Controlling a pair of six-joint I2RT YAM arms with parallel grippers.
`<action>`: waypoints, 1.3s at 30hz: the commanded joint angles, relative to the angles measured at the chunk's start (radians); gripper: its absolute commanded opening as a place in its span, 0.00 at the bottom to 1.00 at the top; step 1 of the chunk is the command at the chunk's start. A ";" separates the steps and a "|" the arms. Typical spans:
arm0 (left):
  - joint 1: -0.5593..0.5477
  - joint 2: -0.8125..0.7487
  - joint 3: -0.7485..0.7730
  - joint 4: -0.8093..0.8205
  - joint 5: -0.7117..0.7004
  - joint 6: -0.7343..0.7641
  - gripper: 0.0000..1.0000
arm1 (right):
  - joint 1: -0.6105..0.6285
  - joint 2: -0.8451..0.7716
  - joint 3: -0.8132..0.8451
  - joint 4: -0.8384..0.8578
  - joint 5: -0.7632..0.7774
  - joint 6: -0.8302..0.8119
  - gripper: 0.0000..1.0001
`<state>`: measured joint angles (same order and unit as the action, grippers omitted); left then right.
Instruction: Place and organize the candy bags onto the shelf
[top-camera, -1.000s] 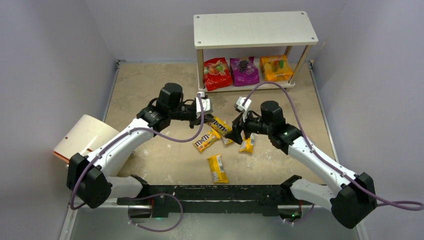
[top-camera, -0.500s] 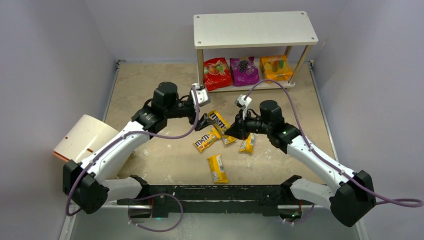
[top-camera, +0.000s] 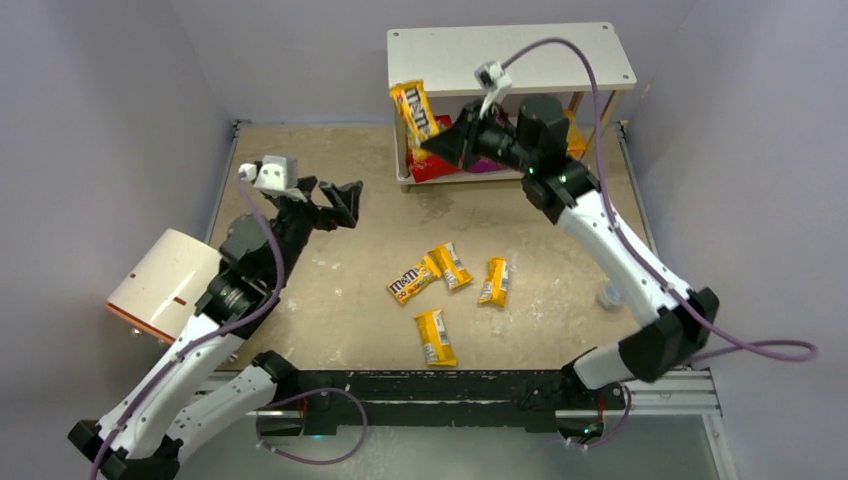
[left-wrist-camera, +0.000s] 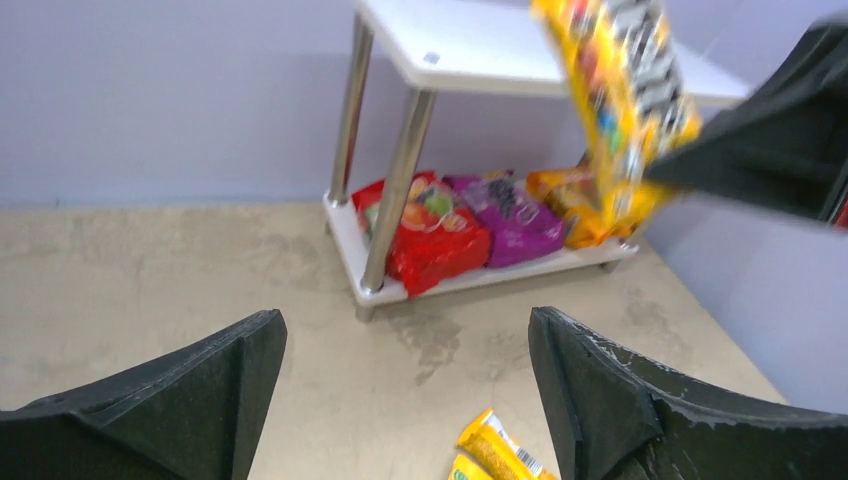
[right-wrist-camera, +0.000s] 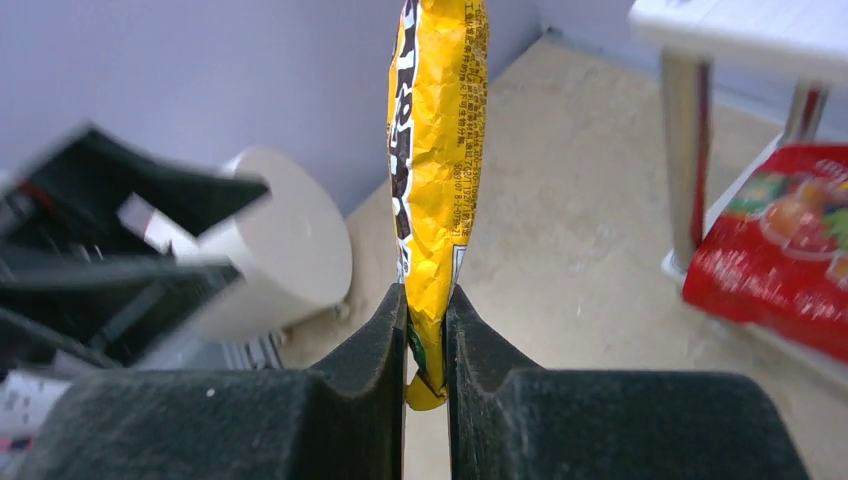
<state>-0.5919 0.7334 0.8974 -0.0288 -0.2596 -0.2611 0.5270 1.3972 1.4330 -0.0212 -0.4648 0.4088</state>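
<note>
The right gripper (top-camera: 433, 146) was clamped on the lower end of a small yellow M&M's packet with brown lettering (top-camera: 413, 108), in the upper middle of the top view. The packet hung in the air at the left front corner of the white two-tier shelf (top-camera: 510, 58). Its long axis ran nearly up the frame, with the free end leaning slightly left. In the right wrist view the held packet (right-wrist-camera: 435, 150) stood upright and edge-on between the pressed-together fingers (right-wrist-camera: 375, 390).

The left gripper (top-camera: 328, 192), at centre left, held nothing, and its fingers (left-wrist-camera: 200, 395) stood wide apart.

On the shelf's lower tier lay a glossy red pouch (left-wrist-camera: 430, 225), a purple pouch (left-wrist-camera: 510, 215) and an orange pouch (left-wrist-camera: 565, 195), side by side from left to right.

Four more yellow packets lay flat on the beige table (top-camera: 300, 150) near the frame's centre:
- One (top-camera: 410, 283) lay diagonally, rising to the right.
- One (top-camera: 452, 264), just beside it, slanted the opposite way.
- One (top-camera: 494, 281) lay almost vertical.
- One (top-camera: 434, 336) sat lowest, also near vertical.

A white cylinder with an orange rim (top-camera: 165, 285) lay at lower left.
</note>
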 joint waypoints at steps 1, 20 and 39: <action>-0.003 0.088 -0.003 -0.104 -0.109 -0.152 0.96 | -0.111 0.223 0.259 0.015 -0.026 0.177 0.01; -0.003 0.103 -0.121 -0.078 -0.080 -0.223 0.97 | -0.165 0.736 0.815 0.060 0.151 0.343 0.02; -0.002 0.178 -0.164 0.007 -0.046 -0.193 0.99 | -0.165 0.658 0.835 -0.128 0.295 0.224 0.56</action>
<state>-0.5919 0.9157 0.7452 -0.0837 -0.3073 -0.4675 0.3618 2.1109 2.2631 -0.0647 -0.2588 0.6750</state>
